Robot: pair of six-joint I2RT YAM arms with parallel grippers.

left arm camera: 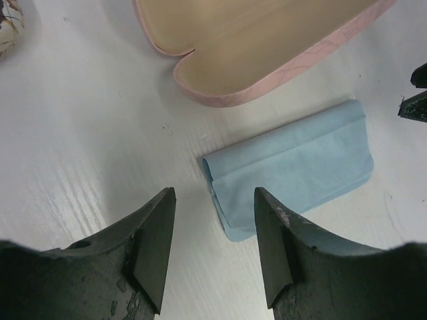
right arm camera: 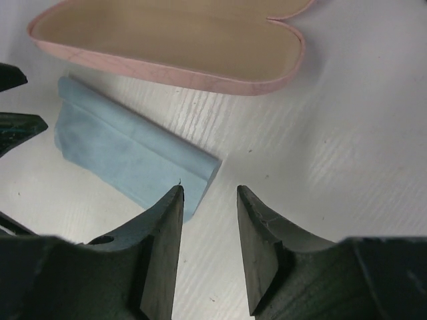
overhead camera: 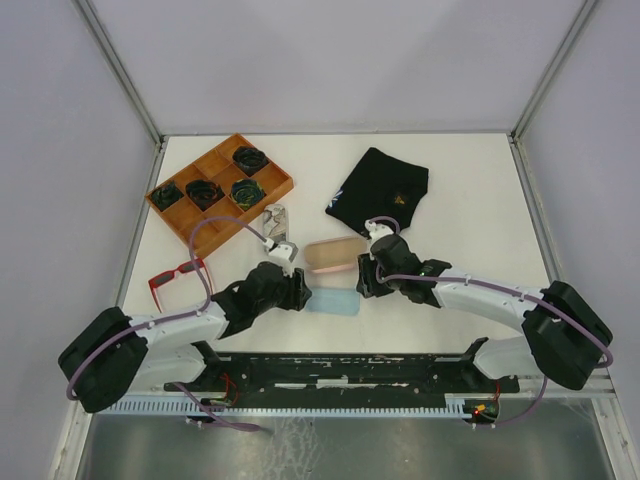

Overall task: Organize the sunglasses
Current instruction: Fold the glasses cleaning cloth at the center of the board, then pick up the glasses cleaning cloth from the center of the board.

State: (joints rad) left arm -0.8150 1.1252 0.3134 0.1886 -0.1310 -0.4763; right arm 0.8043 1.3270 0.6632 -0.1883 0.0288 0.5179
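Red-framed sunglasses (overhead camera: 176, 278) lie at the table's left edge, far from both grippers. An oblong pink case (overhead camera: 332, 256) lies open mid-table, its beige inside (left arm camera: 267, 40) (right arm camera: 173, 40) bare. A folded light-blue cloth (overhead camera: 333, 302) (left arm camera: 293, 163) (right arm camera: 127, 150) lies flat just in front of it. My left gripper (overhead camera: 305, 292) (left arm camera: 213, 193) hovers open at the cloth's left end, holding nothing. At the cloth's right end my right gripper (overhead camera: 362, 280) (right arm camera: 210, 190) is open too, and nothing sits between its fingers.
A grey patterned case (overhead camera: 278, 222) (left arm camera: 10, 27) lies behind the left gripper. A wooden divided tray (overhead camera: 262, 187) with several dark rolled items stands back left. A black fabric piece (overhead camera: 383, 190) lies back right. Table walls border left and right.
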